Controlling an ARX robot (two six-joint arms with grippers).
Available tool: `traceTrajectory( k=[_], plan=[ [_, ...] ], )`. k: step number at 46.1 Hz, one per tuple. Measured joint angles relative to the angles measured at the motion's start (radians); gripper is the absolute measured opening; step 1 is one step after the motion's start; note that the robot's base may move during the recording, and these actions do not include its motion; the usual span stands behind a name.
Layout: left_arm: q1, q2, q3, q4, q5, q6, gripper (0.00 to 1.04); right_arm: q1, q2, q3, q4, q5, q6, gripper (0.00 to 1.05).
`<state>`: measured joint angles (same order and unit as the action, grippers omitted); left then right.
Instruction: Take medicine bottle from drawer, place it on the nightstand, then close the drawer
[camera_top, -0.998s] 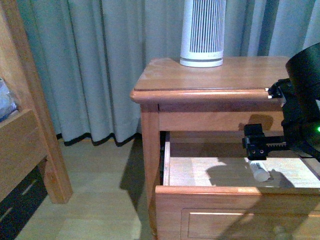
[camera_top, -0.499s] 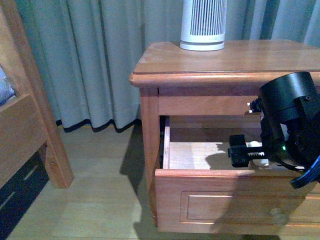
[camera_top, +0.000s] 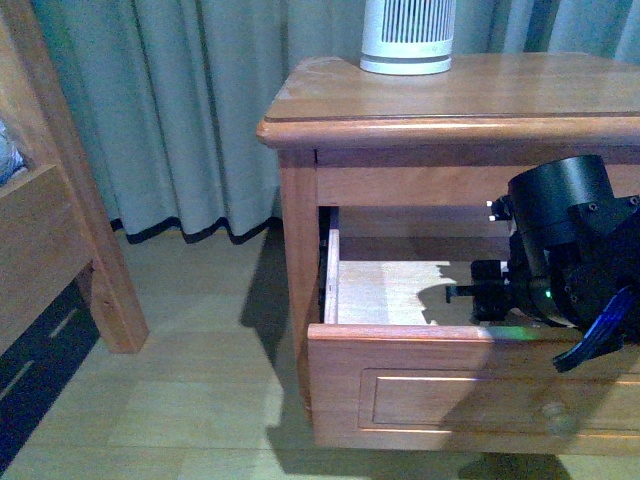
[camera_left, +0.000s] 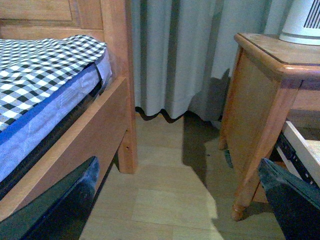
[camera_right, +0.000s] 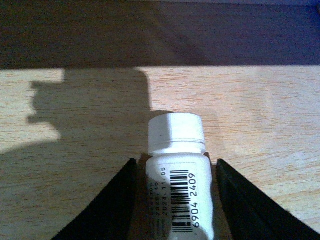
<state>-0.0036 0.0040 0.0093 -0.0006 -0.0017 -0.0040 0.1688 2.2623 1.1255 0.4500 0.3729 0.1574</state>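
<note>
Right end effector (camera_right: 175, 162) spread, black fingers (camera_right: 112, 205) flanking the medicine bottle (camera_right: 179, 185), with a thin sliver of gap on each side. Bottle on its side on the pale wood floor of the drawer (camera_right: 60, 200), white cap (camera_right: 176, 132) pointing away from the end effector, barcode label (camera_right: 182, 200) facing up with printed digits. Just ahead of the fingertips, a blocky shadow (camera_right: 90, 105) across the wood. Farther ahead, a dark shaded band, detail there unreadable.

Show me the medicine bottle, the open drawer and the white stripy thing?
medicine bottle (camera_right: 180, 185): right wrist view, on its label.
drawer (camera_top: 450, 400): front view, on its front panel.
white stripy thing (camera_top: 407, 35): front view, on its ribbed side.
</note>
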Motion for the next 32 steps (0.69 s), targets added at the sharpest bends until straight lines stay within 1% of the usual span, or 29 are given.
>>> traceTrajectory(
  k=[4, 6, 11, 13, 16, 19, 28, 32],
  plan=[
    [0.0, 0.0, 0.0, 0.0, 0.0, 0.0, 0.98, 0.0, 0.001, -0.003, 0.013, 0.001, 0.0, 0.33],
    [0.0, 0.0, 0.0, 0.0, 0.0, 0.0, 0.98, 0.0, 0.0, -0.006, 0.023, 0.008, -0.002, 0.31],
    [0.0, 0.0, 0.0, 0.0, 0.0, 0.0, 0.98, 0.005, -0.017, -0.021, 0.039, 0.029, -0.021, 0.3],
    [0.0, 0.0, 0.0, 0.0, 0.0, 0.0, 0.98, 0.011, -0.04, -0.045, 0.052, 0.053, -0.033, 0.3],
    [0.0, 0.0, 0.0, 0.0, 0.0, 0.0, 0.98, 0.026, -0.097, -0.085, 0.032, 0.075, -0.032, 0.3],
    [0.0, 0.0, 0.0, 0.0, 0.0, 0.0, 0.98, 0.04, -0.156, -0.118, -0.005, 0.085, -0.018, 0.3],
    [0.0, 0.0, 0.0, 0.0, 0.0, 0.0, 0.98, 0.132, -0.506, -0.317, -0.209, 0.089, 0.136, 0.29],
    [0.0, 0.0, 0.0, 0.0, 0.0, 0.0, 0.98, 0.162, -0.614, -0.375, -0.26, 0.092, 0.169, 0.29]
  ],
)
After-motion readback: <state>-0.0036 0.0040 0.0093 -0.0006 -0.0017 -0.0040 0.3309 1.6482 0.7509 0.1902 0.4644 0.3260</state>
